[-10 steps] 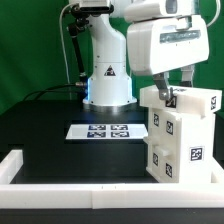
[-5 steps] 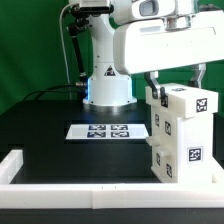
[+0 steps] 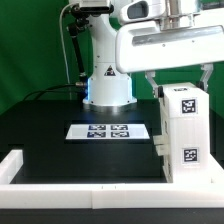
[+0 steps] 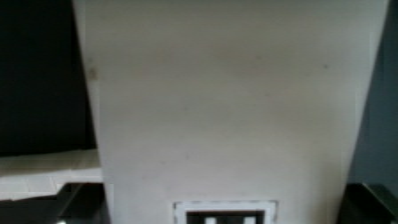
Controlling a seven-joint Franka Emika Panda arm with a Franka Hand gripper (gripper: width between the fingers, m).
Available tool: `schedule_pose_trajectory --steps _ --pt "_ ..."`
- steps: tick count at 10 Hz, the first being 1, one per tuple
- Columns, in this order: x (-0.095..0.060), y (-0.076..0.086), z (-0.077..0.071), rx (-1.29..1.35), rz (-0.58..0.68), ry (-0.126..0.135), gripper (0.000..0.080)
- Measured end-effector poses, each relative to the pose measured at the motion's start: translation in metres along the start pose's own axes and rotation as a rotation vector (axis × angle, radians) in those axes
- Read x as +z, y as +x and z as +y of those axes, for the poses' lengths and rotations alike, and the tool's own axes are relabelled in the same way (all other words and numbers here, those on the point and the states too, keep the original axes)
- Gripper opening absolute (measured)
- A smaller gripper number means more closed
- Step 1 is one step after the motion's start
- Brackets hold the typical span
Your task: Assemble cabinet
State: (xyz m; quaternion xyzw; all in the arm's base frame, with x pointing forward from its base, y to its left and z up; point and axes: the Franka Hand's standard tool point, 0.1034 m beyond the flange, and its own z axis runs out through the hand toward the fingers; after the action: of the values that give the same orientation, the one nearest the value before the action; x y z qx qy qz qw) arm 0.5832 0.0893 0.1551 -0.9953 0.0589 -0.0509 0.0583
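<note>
The cabinet (image 3: 185, 128) is a tall white blocky box with black-and-white tags, upright at the exterior view's right. My gripper (image 3: 180, 82) comes down on its top, one finger (image 3: 151, 82) on each side, and is shut on it. Whether its bottom touches the table is hidden by the rail. In the wrist view a white cabinet panel (image 4: 214, 100) fills the picture between the dark fingers (image 4: 71, 205), with a tag at its edge. The gripper (image 4: 222, 208) is closed round this panel.
The marker board (image 3: 105, 131) lies flat on the black table to the left of the cabinet. A long white border rail (image 3: 70, 186) runs along the table's front and left side. The arm's white base (image 3: 108, 82) stands behind the marker board.
The gripper has turned with the cabinet in its grasp. The cabinet has swung from an angled, stepped look to a square, face-on upright block and shifted slightly to the exterior view's right.
</note>
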Motion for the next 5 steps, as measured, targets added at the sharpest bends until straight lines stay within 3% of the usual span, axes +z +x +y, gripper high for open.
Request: schedule_pose_trajectory --steps 3,5 --pt "-0.0010 0.0003 -0.0014 0.165 0.001 0.001 0.0556" --pt "-0.0013 0.0003 -0.0010 0.141 0.002 0.000 0.0556"
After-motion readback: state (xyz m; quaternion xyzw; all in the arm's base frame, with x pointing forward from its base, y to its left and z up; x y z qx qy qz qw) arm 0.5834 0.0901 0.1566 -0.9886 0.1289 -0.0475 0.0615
